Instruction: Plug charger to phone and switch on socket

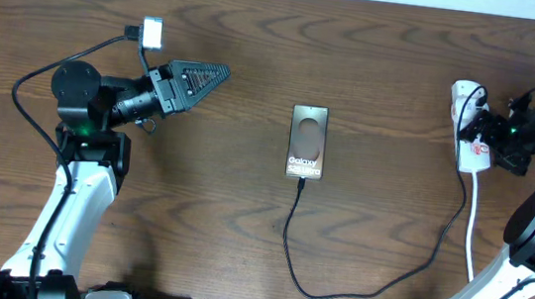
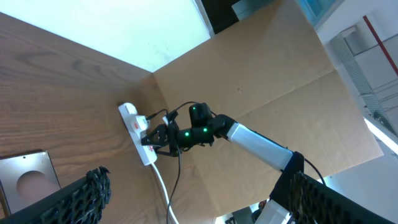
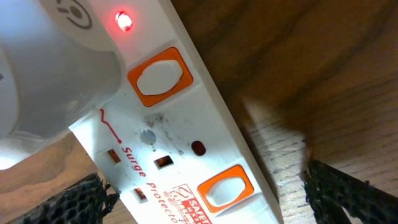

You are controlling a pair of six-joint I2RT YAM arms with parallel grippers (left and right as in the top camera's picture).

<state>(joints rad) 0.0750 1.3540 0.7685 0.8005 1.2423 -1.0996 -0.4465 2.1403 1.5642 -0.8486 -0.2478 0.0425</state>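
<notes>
The phone (image 1: 307,142) lies flat mid-table, its screen showing a dark oval and "Galaxy" text; its corner shows in the left wrist view (image 2: 28,180). The thin black charger cable (image 1: 290,241) meets the phone's near edge, loops along the table front and rises to the white socket strip (image 1: 470,141) at the far right. My right gripper (image 1: 496,134) is open, its fingers either side of the strip (image 3: 180,143). There a red lamp (image 3: 124,20) glows beside a white adapter (image 3: 43,74) and orange-framed switches (image 3: 160,76). My left gripper (image 1: 206,73) is open and empty, left of the phone.
The strip's thick white cord (image 1: 472,221) runs toward the table front on the right. The small white box on a black lead (image 1: 151,31) is the left arm's own wrist camera. A brown cardboard wall (image 2: 261,81) stands beyond the strip.
</notes>
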